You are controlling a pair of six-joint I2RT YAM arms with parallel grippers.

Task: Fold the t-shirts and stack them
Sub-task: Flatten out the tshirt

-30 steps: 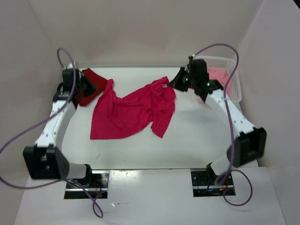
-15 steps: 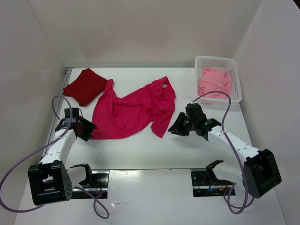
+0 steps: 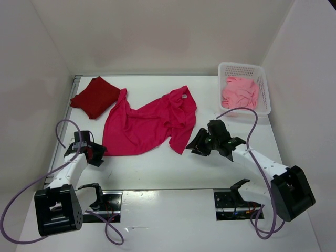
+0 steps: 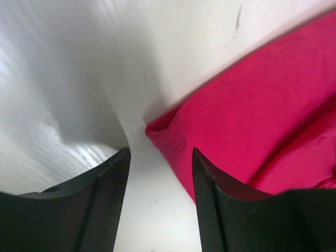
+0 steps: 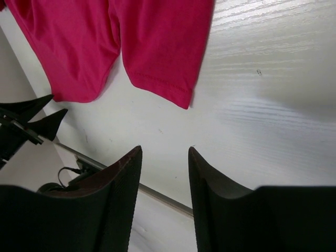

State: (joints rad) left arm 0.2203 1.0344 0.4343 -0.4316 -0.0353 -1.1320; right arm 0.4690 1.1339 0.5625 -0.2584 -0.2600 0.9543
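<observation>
A: Left gripper is pulling back toward its base, fingers spread, holding nothing.
B: Right gripper is hovering spread too. Crimson t-shirt is lying crumpled between them on the table.

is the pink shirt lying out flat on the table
No, the pink shirt sits bunched inside the white basket at far right.
</observation>
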